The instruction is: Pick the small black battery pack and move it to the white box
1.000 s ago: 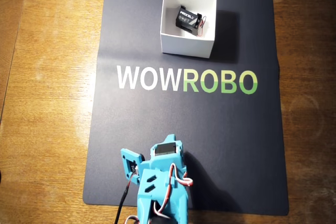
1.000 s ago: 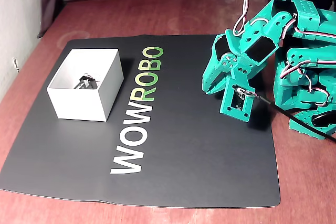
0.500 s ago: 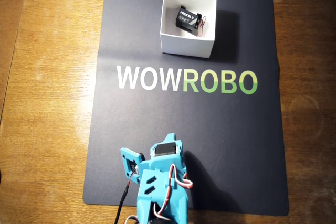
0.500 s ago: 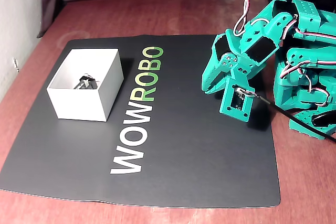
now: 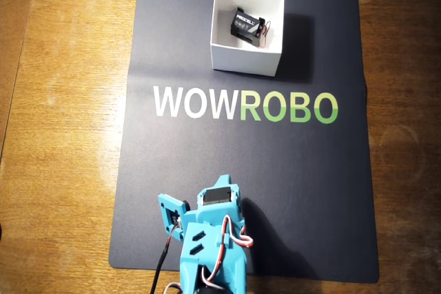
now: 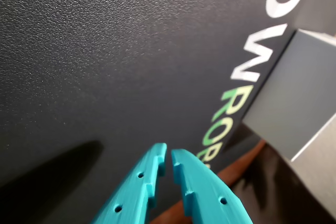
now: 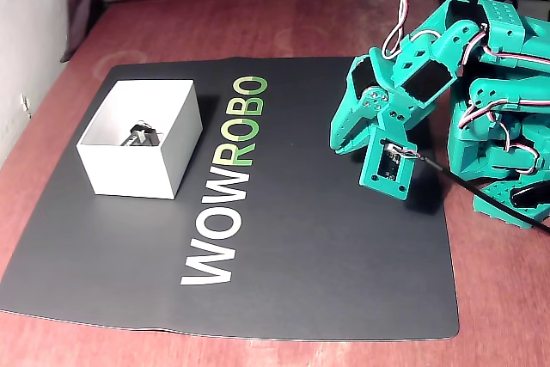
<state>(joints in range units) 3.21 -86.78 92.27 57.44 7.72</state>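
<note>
The small black battery pack (image 5: 247,25) with white PROCELL lettering and thin red wires lies inside the white box (image 5: 244,61) at the far end of the black mat in the overhead view. In the fixed view the pack (image 7: 140,136) shows only partly over the walls of the box (image 7: 129,174). My teal gripper (image 6: 169,156) is shut with nothing between its fingers, only a thin slit between the tips. It hangs low over the mat at the near end, well away from the box, whose wall (image 6: 294,103) shows in the wrist view.
A black mat (image 5: 186,163) with WOWROBO lettering covers the wooden table (image 5: 62,135). The folded teal arm (image 7: 412,83) and its base (image 7: 503,152) stand at the mat's right edge in the fixed view, with a black cable (image 7: 481,199) trailing off.
</note>
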